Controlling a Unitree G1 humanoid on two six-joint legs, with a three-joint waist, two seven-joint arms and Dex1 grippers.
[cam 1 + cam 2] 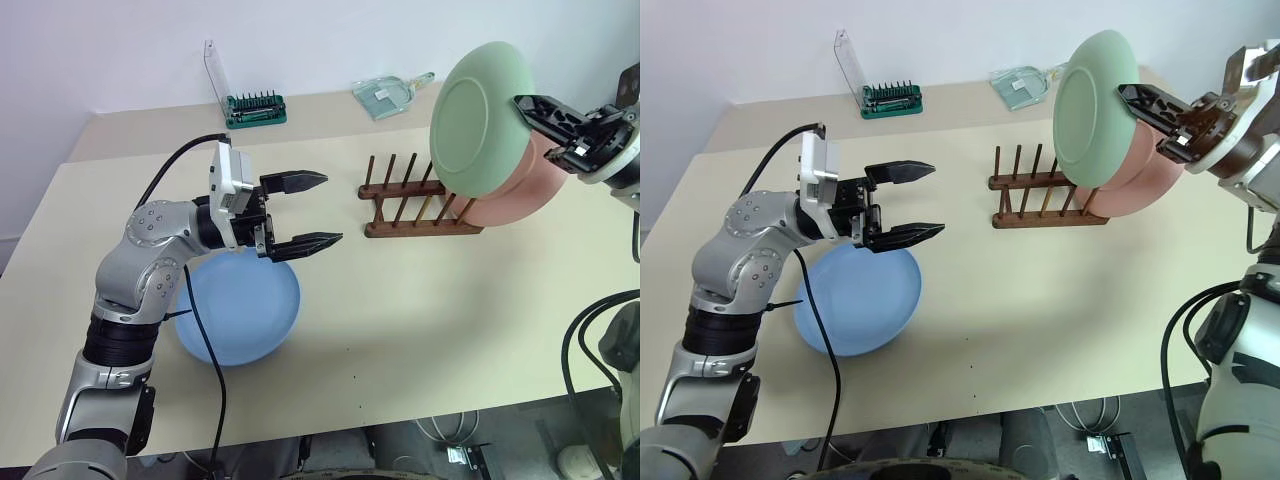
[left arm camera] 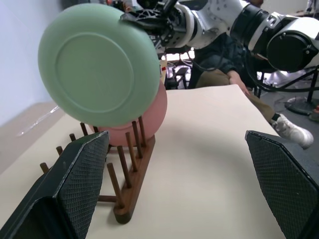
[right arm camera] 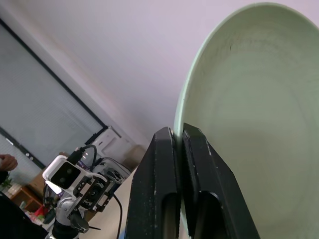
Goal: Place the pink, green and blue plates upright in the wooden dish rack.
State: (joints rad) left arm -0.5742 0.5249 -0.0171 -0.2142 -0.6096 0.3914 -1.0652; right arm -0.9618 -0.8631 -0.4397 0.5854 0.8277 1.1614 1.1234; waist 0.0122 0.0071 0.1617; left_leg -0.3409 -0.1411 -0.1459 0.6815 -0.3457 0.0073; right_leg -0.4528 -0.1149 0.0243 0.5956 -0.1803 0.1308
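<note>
the right end effector, at the upper right of the left eye view, is clamped on the rim of the green plate, its two black fingers pressed together on the plate's edge. the plate is held on edge in the air, its underside facing the left of the frame, above the right end of the wooden dish rack. the pink plate stands upright at that right end of the rack, just behind the green one and partly hidden by it. the rack's other pegs, toward its left end, hold nothing.

the left end effector, left of centre in the frame, has its fingers spread wide apart with nothing between them, pointing toward the rack and well apart from it. below it the blue plate lies flat on the beige worktop, in the lower left of the frame. at the top of the frame, a green-based tool holder sits on the worktop.
</note>
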